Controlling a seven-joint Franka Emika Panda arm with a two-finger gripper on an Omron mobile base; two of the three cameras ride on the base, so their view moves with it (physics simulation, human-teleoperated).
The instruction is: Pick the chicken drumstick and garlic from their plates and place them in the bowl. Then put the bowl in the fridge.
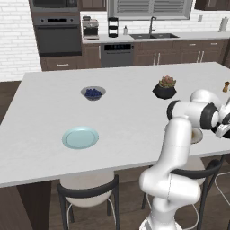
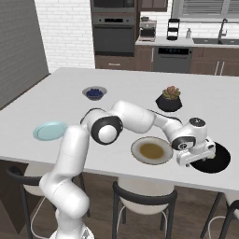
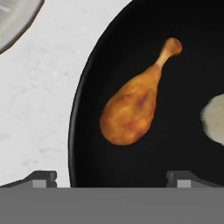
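**Under the end effector: both foods lie in the bowl**

Directly below the spread, empty end effector (image 2: 196, 158) sits the round, shallow black bowl (image 3: 87, 109) on the white counter (image 1: 126, 121). Inside lies the orange-brown cooked chicken drumstick (image 3: 131, 109), long axis slanting, fat end nearer the fingertips (image 3: 41, 178), bone tip pointing away. The off-white garlic bulb (image 3: 214, 120) rests beside it. Gripping the bowl's rim looks next.

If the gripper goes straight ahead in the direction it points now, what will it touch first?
Most likely the chicken drumstick lying in the black bowl, since it sits almost centred ahead of the open gripper; how far off it lies is unclear.
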